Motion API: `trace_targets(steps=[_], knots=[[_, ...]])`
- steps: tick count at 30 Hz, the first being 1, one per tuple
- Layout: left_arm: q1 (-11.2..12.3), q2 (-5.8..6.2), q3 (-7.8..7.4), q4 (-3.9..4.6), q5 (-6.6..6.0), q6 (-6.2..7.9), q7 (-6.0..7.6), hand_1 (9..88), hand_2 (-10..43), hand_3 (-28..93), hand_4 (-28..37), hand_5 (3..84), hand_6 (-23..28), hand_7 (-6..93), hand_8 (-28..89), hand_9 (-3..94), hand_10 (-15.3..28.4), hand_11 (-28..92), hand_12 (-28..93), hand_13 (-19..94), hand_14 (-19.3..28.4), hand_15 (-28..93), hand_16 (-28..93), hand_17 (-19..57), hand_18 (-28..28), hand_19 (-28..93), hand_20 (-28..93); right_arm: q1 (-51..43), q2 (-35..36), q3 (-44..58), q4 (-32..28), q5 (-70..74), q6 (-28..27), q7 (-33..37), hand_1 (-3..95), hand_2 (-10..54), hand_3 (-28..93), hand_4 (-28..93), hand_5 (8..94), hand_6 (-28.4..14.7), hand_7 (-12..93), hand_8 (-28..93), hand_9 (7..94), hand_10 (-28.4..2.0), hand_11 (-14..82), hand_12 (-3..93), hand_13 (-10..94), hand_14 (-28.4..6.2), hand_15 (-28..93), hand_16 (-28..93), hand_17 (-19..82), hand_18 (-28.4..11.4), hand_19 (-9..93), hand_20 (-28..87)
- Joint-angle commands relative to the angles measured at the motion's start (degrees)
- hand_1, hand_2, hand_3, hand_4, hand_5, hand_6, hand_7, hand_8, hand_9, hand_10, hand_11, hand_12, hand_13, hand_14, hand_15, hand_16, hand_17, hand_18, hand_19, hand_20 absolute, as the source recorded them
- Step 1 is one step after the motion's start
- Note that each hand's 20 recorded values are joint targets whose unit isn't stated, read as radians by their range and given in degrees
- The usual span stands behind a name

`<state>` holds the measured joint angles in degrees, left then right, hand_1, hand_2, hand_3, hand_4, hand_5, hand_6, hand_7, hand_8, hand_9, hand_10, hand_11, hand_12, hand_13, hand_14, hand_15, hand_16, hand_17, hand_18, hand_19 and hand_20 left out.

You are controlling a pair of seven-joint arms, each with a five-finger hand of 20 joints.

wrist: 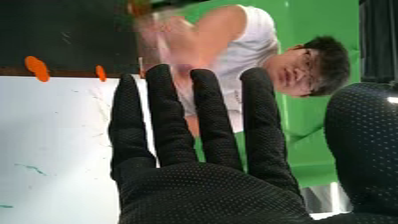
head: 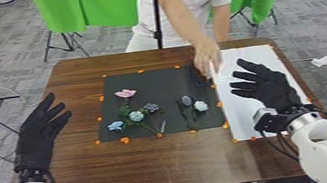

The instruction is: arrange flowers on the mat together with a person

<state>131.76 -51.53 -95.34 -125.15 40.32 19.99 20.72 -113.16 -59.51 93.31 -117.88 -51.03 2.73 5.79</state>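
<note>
While the person's hand (head: 208,59) is near the far right corner of the dark mat (head: 145,81), the right hand (head: 271,90) is over the white sheet (head: 249,54), empty, w/ its fingers straight and a bit apart. Left hand (head: 34,139) is open too, beside the mat's left edge. Flowers (head: 136,116) lie on the mat in two groups. Prob. the step now is waiting: give the person room, then pinch one flower low, w/ light force, b/c it may crush easily.
</note>
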Motion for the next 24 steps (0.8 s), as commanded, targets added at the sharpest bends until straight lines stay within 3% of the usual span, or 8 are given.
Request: trace_targets(steps=[1,24], knots=[[1.17,0.06,0.29,-0.02,-0.18,-0.4,-0.04,22.5,4.8,79,-28.3,36.7,3.9,9.0,-8,33.5,15.6,19,10,24,22.5,37,-4,-9.2,28.0,49,16,-0.72,-0.61,-0.08,-0.24,0.31,-0.37,-1.18,16.4,8.2,77,-28,42.3,4.7,13,-12,43.8,-12.3,5.9,13.8,35,-17.1,21,18,9,-22.8,49,17],[0.57,0.71,0.93,0.14,-0.84,0.14,0.74,22.5,4.8,79,-28.3,36.8,4.0,9.1,-8,33.3,15.5,19,9,24,22.7,38,-4,-9.2,28.1,48,15,-0.19,-0.61,-0.43,0.29,0.63,0.03,-1.74,15.9,8.2,77,-28,42.5,4.7,13,-12,44.1,-12.2,5.8,13.8,35,-17.2,21,18,9,-23.1,48,17]])
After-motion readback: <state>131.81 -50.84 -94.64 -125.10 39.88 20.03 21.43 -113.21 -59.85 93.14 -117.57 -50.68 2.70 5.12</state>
